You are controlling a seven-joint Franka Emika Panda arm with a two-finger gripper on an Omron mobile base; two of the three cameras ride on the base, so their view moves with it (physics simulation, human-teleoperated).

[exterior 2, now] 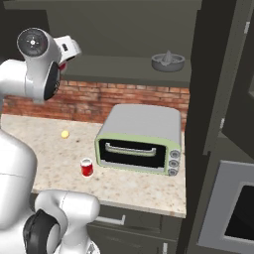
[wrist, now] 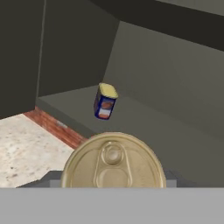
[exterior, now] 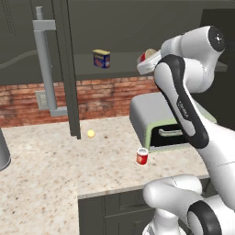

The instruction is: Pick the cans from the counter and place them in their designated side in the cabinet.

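Gold-lidded can point(wrist: 113, 162) sits clenched in the gripper point(exterior: 148, 62) at the cabinet shelf point(exterior: 124, 69), red can point(exterior: 142, 157) on counter point(exterior: 46, 183).

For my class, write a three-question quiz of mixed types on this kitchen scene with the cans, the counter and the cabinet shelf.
1. True or false: the red can lies on its side on the counter.
2. Which stands on the cabinet shelf? A) blue-and-yellow tin B) the toaster oven C) the small yellow ball
3. Fill in: the pincer carries a can with a ___ pull-tab lid.

Key: 1 false, it stands upright; 2 A; 3 gold.
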